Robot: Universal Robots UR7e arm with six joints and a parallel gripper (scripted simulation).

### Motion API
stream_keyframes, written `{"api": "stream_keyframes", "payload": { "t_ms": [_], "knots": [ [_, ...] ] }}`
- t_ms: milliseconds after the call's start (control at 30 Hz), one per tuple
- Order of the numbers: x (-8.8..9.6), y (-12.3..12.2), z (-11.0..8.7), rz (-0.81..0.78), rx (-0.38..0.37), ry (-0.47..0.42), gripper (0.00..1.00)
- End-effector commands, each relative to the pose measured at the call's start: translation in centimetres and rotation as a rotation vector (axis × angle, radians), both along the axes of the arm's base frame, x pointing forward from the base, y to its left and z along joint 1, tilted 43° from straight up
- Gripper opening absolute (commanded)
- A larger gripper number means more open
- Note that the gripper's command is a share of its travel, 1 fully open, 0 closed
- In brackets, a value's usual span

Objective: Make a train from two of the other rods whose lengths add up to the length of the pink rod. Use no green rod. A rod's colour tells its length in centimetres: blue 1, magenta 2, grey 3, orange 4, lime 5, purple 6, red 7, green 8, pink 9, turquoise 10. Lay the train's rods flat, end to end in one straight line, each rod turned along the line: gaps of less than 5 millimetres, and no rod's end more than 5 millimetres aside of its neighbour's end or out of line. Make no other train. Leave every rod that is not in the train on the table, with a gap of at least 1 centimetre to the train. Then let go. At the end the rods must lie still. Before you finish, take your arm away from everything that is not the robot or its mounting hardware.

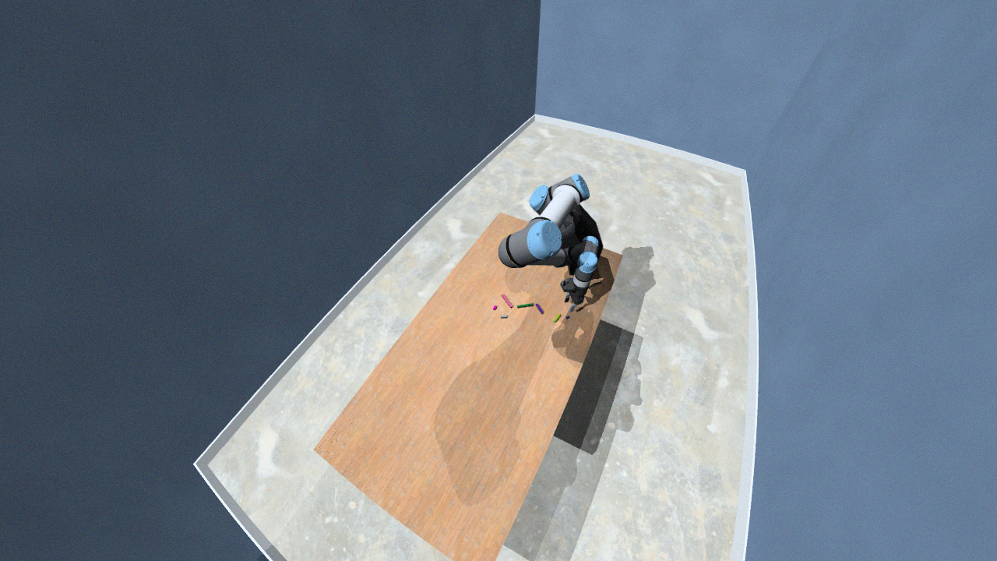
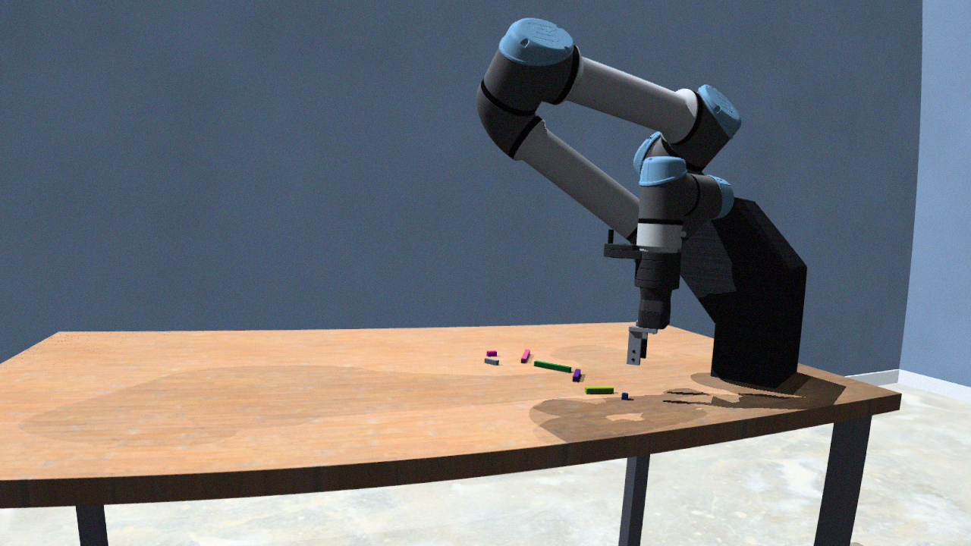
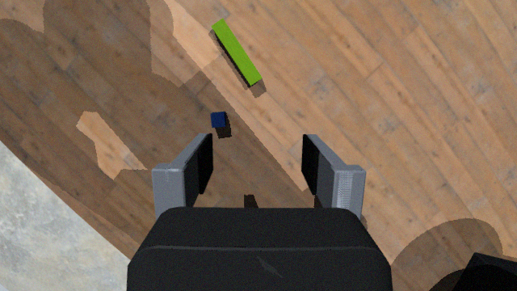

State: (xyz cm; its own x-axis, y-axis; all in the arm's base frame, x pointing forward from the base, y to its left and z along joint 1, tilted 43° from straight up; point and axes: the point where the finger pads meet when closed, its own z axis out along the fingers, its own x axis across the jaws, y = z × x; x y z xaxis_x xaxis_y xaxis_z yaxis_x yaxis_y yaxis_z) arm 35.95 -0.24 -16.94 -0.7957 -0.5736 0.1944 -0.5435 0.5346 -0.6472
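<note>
Claw: the dark two-finger claw (image 3: 256,145) hangs wide open with nothing between its grey fingers. It points straight down a little above the wooden counter (image 2: 271,407), near the arm's black pedestal.

Under the claw: the tiny blue cube rod (image 3: 218,119) lies just ahead of one fingertip, outside the gap. The flat lime-green rod (image 3: 237,52) lies a bit further out, slanted across the wrist view.

Rods that fit: by my count only the short purple rod (image 2: 576,374) and the small grey rod (image 2: 491,361) add up to the pink rod (image 2: 524,356). No orange rod shows to pair with the lime one.

Direction that matters: in the exterior view the purple rod lies to the left of the claw (image 2: 636,353), beyond the lime rod (image 2: 598,390). The grey rod lies well further along the same way, past the long dark-green rod (image 2: 551,366).

Long axis: from above, the purple rod (image 1: 539,308) runs on a slant, and the grey rod (image 1: 503,316) lies nearly crosswise to it. One of them will likely need turning.

Spacing: the purple rod's end sits near the green rod's end, so the train probably needs building away from it.

Other neighbour: the stubby magenta rod (image 2: 491,353) lies just beside the grey rod, apart from it.
</note>
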Motion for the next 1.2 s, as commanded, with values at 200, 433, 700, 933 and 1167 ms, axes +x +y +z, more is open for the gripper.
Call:
{"api": "stream_keyframes", "payload": {
  "t_ms": [200, 433, 700, 933, 1167],
  "knots": [
    [0.02, 0.03, 0.03, 0.001, 0.000, -0.001, 1.00],
    [0.02, 0.03, 0.03, 0.001, 0.000, -0.001, 1.00],
    [0.02, 0.03, 0.03, 0.001, 0.000, -0.001, 1.00],
    [0.02, 0.03, 0.03, -0.001, 0.001, -0.002, 1.00],
    [0.28, -0.01, 0.10, -0.039, 0.014, -0.034, 1.00]
  ]
}}
